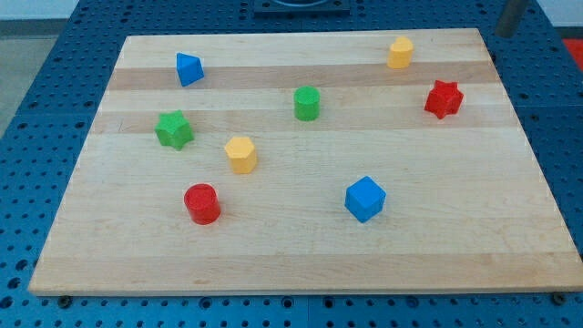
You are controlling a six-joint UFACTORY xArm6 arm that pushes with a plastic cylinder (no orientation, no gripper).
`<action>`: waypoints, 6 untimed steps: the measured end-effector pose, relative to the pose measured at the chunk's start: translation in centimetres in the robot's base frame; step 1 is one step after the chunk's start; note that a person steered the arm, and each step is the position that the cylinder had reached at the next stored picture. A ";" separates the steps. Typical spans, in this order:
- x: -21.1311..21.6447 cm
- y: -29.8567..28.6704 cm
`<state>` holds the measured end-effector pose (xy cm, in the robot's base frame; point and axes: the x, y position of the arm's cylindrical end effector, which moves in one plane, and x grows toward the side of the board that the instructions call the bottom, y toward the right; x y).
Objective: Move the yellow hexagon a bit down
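Note:
Two yellow blocks lie on the wooden board (301,264). One yellow block (241,155), left of centre, has a many-sided top that looks hexagonal. The other yellow block (400,53) sits near the view's top right edge, and its shape is harder to make out. A dark rod enters at the view's top right corner, and my tip (503,35) is just off the board's corner. It is well right of the upper yellow block and touches no block.
A blue triangle (189,68) lies at top left, a green star (173,129) at left and a green cylinder (307,103) at centre top. A red star (444,98) lies at right, a red cylinder (202,203) at lower left and a blue cube (365,199) at lower centre.

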<state>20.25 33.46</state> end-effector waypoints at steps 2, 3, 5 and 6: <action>0.0 -4.4; 0.3 -9.9; 1.8 -11.0; 2.5 -11.9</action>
<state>22.77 21.52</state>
